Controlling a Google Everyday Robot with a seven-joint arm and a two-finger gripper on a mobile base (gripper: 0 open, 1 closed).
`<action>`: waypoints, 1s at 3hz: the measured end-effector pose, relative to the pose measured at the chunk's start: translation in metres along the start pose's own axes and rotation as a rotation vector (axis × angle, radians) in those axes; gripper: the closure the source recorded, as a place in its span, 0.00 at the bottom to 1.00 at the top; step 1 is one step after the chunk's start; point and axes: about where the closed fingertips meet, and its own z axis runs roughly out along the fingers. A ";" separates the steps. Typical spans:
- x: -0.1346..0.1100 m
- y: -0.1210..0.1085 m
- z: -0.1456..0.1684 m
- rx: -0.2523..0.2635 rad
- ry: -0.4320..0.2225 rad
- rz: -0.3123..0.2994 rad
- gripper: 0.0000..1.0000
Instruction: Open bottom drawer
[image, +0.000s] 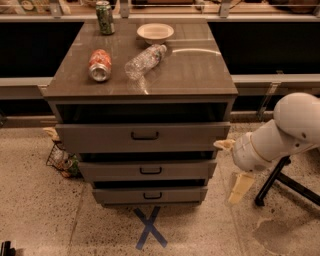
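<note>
The bottom drawer is the lowest of three grey-brown drawer fronts on the cabinet, low and wide, with a small dark bar handle at its middle. A dark gap shows above its front. The middle drawer and the taller top drawer sit above it, each standing out a bit further than the one below. My gripper is at the end of the white arm, to the right of the cabinet at middle-drawer height. Its cream fingers are spread apart and hold nothing. It touches no handle.
On the cabinet top lie a red can and a plastic bottle; a green can and a bowl stand behind. A blue tape X marks the floor in front. A wire basket is left, a black stand leg right.
</note>
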 end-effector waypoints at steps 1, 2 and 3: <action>0.016 -0.002 0.051 -0.027 0.053 -0.060 0.00; 0.016 -0.002 0.054 -0.026 0.051 -0.061 0.00; 0.030 -0.019 0.104 0.002 0.012 -0.068 0.00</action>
